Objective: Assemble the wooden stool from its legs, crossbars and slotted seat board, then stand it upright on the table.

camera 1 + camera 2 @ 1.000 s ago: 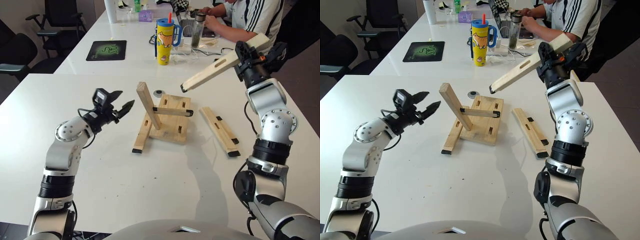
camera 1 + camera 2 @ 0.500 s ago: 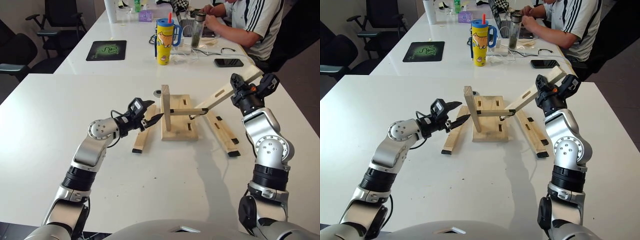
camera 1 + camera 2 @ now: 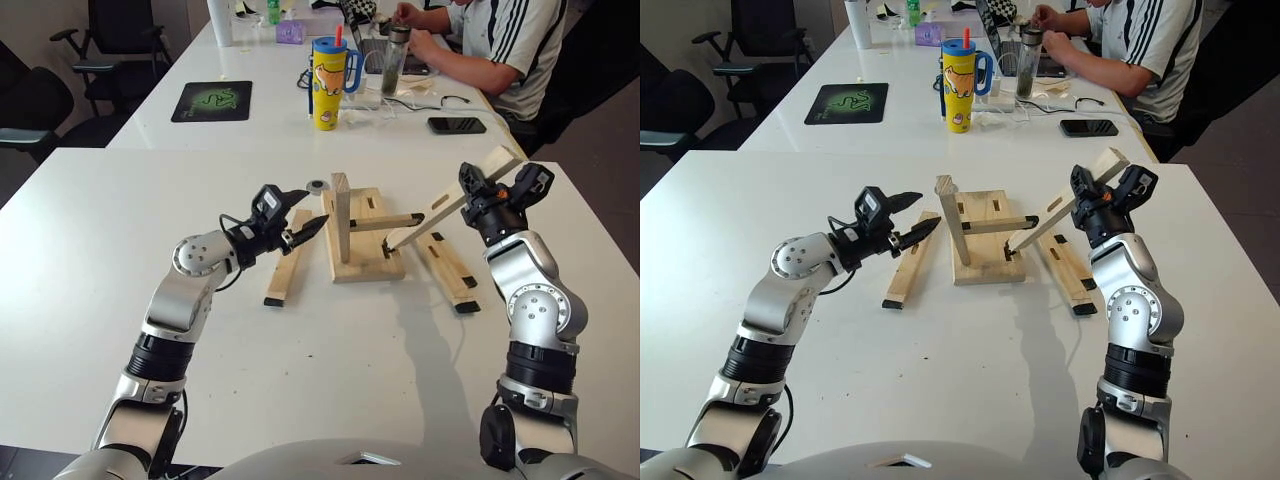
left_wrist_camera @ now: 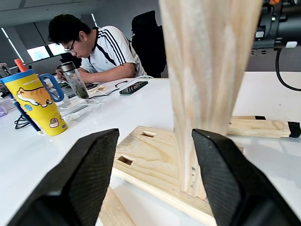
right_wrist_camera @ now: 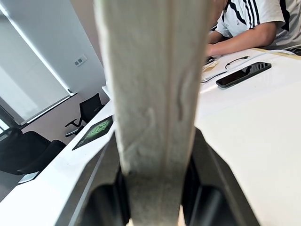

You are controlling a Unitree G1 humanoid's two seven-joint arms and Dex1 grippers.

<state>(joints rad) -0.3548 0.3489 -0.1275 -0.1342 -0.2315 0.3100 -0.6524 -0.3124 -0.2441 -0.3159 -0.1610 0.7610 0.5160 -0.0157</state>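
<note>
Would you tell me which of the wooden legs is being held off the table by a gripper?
The slanted leg in the right gripper, lower end at the seat board; the upright leg stands in the board, the others lie flat.

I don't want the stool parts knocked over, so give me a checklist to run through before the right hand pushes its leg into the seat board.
1. Right hand gripping the tilted leg: ok, shut on it near its upper end.
2. Tilted leg's lower end lined up with a slot in the seat board: cannot tell; it sits by the crossbar's free end.
3. Upright leg standing on the board: ok.
4. Left hand bracing the upright leg: not ok, open beside it.
5. Spare leg out of the way: ok, flat on the table left of the board.
</note>
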